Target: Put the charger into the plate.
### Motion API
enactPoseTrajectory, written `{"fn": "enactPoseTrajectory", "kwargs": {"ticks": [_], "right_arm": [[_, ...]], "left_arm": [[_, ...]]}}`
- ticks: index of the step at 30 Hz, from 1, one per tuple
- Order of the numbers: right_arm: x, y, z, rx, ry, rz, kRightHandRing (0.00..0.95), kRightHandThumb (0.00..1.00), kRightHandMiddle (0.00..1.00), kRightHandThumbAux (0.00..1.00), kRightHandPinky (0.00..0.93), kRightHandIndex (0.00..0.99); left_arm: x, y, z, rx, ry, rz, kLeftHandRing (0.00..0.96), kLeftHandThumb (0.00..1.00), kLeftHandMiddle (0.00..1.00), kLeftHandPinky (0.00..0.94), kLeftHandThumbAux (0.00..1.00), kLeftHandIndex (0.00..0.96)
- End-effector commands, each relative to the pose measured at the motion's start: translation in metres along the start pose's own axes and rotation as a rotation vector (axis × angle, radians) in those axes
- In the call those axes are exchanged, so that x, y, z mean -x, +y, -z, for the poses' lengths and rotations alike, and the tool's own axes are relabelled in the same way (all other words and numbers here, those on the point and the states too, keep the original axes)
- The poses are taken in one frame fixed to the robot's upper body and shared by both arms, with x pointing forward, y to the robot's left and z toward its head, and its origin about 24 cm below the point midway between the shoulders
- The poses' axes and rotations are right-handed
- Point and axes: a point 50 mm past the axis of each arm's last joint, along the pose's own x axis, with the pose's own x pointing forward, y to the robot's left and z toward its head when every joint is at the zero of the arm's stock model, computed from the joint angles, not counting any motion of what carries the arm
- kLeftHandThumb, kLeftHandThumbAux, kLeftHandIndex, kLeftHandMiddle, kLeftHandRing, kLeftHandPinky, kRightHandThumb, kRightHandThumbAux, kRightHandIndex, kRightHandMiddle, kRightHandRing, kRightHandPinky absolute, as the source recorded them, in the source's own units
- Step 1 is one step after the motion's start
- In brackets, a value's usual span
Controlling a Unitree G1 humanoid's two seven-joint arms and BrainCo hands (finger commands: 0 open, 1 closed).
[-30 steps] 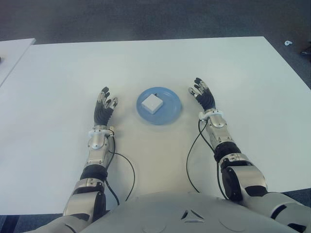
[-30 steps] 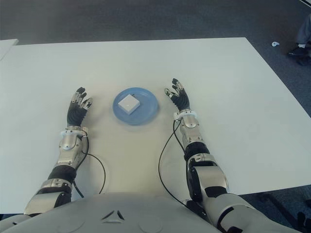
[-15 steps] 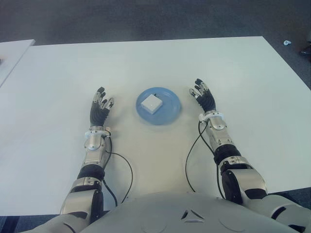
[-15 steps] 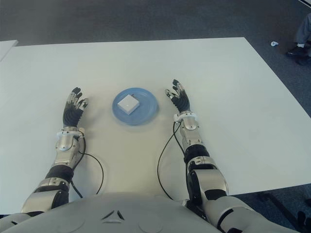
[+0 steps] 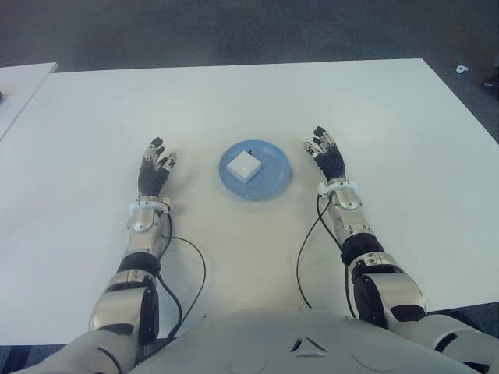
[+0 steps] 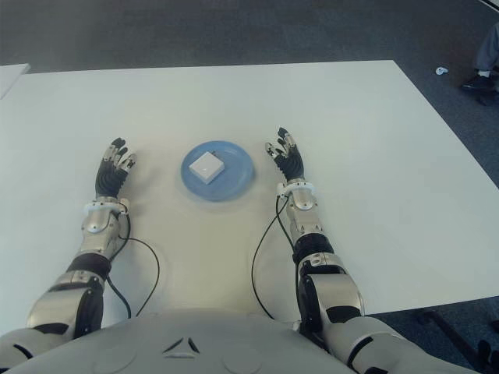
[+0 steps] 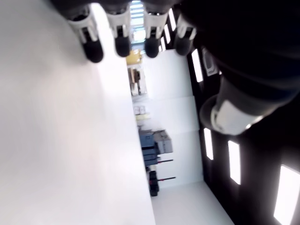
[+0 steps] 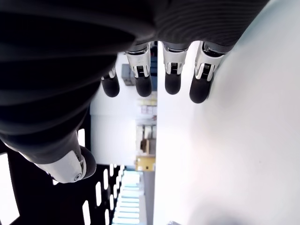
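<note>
A white square charger [image 5: 242, 165] lies inside the round blue plate [image 5: 273, 175] in the middle of the white table [image 5: 257, 101]. My left hand [image 5: 153, 167] is to the left of the plate, fingers straight and holding nothing. My right hand [image 5: 326, 153] is to the right of the plate, also with fingers extended and nothing in them. Both wrist views show straight fingertips [image 7: 121, 46] [image 8: 171, 82] over bare table, with the room beyond.
Black cables [image 5: 308, 241] run from both wrists back toward my body across the near table. A second white table edge [image 5: 19, 78] shows at the far left. Dark carpet [image 5: 234, 31] lies beyond the far edge, with a person's shoe [image 6: 477, 80] at the right.
My left hand has drifted further left, away from the plate. The right hand, the plate and the charger have stayed put.
</note>
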Motion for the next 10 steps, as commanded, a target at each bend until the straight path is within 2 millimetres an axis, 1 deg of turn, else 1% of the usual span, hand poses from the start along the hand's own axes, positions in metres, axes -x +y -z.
{"fn": "enactPoseTrajectory", "kwargs": {"ticks": [1, 4, 7, 10], "right_arm": [[0.0068, 0.0024, 0.0102, -0.021, 0.037, 0.008, 0.000, 0.080, 0.000, 0.630, 0.000, 0.000], [0.0074, 0.0025, 0.0098, -0.025, 0.031, 0.014, 0.000, 0.081, 0.000, 0.634, 0.000, 0.000], [0.0079, 0.0019, 0.0093, -0.028, 0.027, 0.019, 0.000, 0.084, 0.000, 0.641, 0.000, 0.000], [0.0087, 0.0002, 0.0087, -0.029, 0.026, 0.022, 0.000, 0.087, 0.000, 0.647, 0.000, 0.000]], "left_arm": [[-0.0008, -0.0064, 0.0091, -0.058, 0.086, 0.097, 0.051, 0.000, 0.062, 0.048, 0.587, 0.000], [-0.0051, -0.0085, 0.0053, -0.085, 0.083, 0.118, 0.049, 0.000, 0.058, 0.045, 0.574, 0.000], [-0.0053, -0.0105, 0.0057, -0.092, 0.088, 0.122, 0.053, 0.000, 0.063, 0.050, 0.555, 0.000], [-0.0003, -0.0158, 0.0131, -0.083, 0.108, 0.118, 0.060, 0.000, 0.070, 0.069, 0.549, 0.001]]}}
